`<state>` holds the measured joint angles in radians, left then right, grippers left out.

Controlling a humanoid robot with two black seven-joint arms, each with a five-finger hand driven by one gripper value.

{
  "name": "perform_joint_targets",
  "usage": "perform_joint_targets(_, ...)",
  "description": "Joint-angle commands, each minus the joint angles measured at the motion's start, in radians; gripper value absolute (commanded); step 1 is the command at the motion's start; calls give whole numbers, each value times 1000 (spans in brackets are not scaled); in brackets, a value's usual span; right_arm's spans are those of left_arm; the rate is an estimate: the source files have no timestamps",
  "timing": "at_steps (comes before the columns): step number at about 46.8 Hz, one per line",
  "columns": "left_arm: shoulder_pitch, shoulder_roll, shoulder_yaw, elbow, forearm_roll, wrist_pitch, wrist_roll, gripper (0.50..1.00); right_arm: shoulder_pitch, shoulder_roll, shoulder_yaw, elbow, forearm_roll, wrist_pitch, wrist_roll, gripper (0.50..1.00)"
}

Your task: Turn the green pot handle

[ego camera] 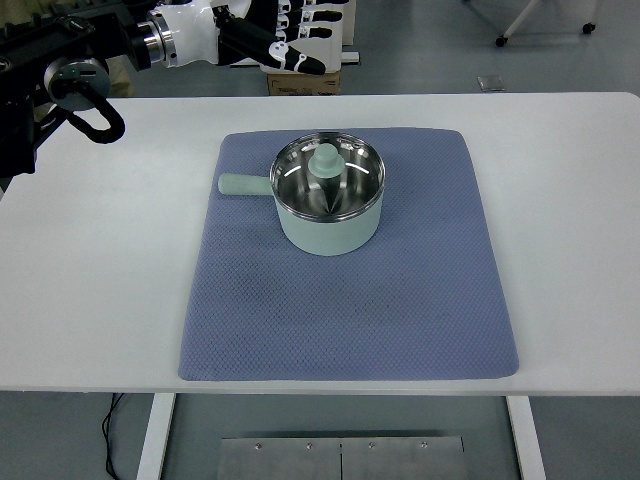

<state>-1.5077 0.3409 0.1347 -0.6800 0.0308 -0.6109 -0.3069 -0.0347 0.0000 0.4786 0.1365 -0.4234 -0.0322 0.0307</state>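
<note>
left robot hand (285,35) spread, holding nothing, high at desk's (90,250) far-left edge | green pot (329,205) well apart, nearer and to its right, on blue mat (350,310) | handle (243,185) long axis points left, toward left arm's side | right arm unseen

I see the pale green pot (329,205) upright on the blue mat (350,300), toward its far end, steel-lined, stubby handle (244,185) pointing left, knobbed lid (326,165) on top.

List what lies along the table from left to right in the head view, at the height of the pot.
Bare white table → blue mat edge → pot handle → green pot → more mat → bare table.
</note>
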Motion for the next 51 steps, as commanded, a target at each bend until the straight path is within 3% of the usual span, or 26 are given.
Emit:
perform_joint_targets(1, 6, 3, 0, -1, 0, 0, 0, 1000, -1, 0, 0, 0, 0, 0, 0, 1000)
perform_joint_targets(8, 32, -2, -10, 2, -9, 0, -24, 1000, 1, 0, 0, 0, 0, 0, 0, 1000)
perform_joint_targets(18, 109, -40, -40, 34, -12, 0, -304, 1000, 1, 0, 0, 0, 0, 0, 0, 1000)
perform_joint_targets(25, 133, -79, -41, 56, -17, 128, -304, 1000, -1, 0, 0, 0, 0, 0, 0, 1000)
perform_joint_targets(27, 136, -80, -43, 56, -32, 132, -293, 1000, 1, 0, 0, 0, 0, 0, 0, 1000)
perform_joint_targets(34, 156, -85, -44, 59, -260, 137, -131, 1000, -1, 0, 0, 0, 0, 0, 0, 1000)
perform_joint_targets(40, 172, -86, -44, 59, -445, 138, -54, 1000, -1, 0, 0, 0, 0, 0, 0, 1000)
perform_joint_targets(51, 237, -97, -72, 59, -617, 160, -28, 1000, 1, 0, 0, 0, 0, 0, 0, 1000)
